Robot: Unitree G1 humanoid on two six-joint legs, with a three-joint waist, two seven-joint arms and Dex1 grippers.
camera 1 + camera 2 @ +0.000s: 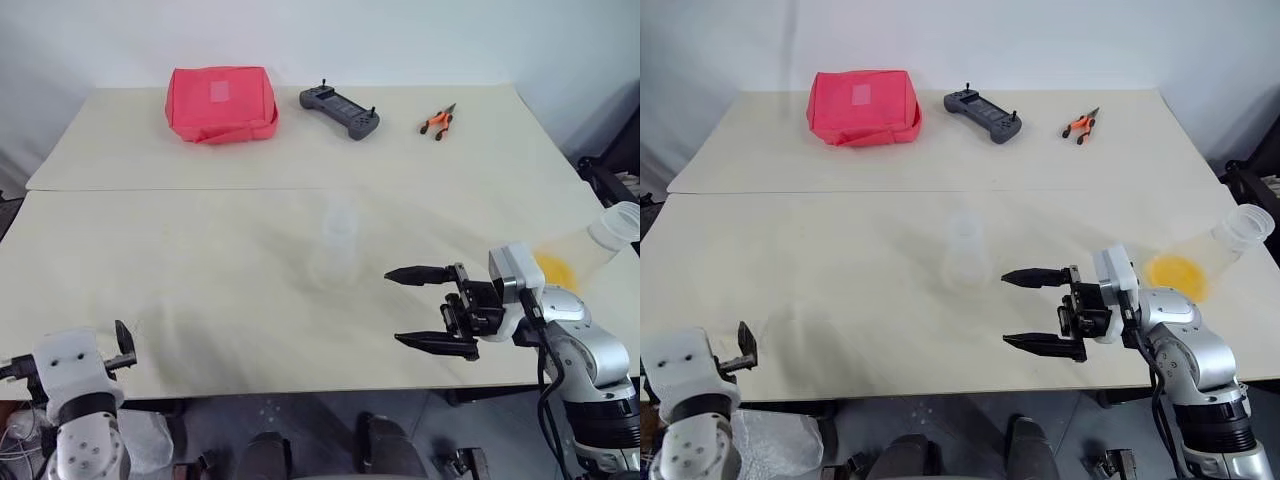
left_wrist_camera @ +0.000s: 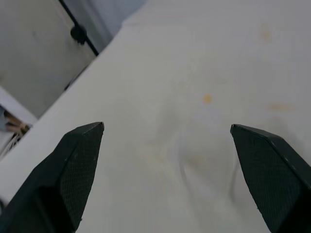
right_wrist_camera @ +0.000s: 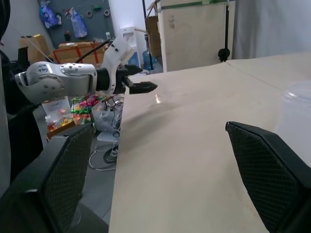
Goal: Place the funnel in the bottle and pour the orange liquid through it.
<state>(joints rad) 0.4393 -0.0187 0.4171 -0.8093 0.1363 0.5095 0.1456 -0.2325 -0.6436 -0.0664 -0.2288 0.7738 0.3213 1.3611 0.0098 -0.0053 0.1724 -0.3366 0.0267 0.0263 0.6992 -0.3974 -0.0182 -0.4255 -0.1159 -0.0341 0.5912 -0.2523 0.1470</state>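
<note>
your right gripper [image 1: 431, 309] hangs with its two black fingers spread wide and nothing between them, pointing across the table [image 1: 200, 250] toward the bottle [image 1: 336, 245], which stands upright mid-table, near the fingertips but not touching. that bottle is clear and hard to pick out against the pale top, so you could misjudge the approach, clip its narrow neck with one finger and tip it over. i can't make out the funnel with any certainty; it may sit on the bottle's mouth, but check before you pour, or the liquid will go onto the table. behind your right wrist, the larger container [image 1: 590, 250] stands upright near the right edge with the orange liquid [image 1: 555, 270] pooled in it; a swing of the forearm could knock it off the edge or spill it. your left gripper [image 1: 70, 360] is also spread and empty, low at the near left edge, close to something clear on the table just ahead of it.
</note>
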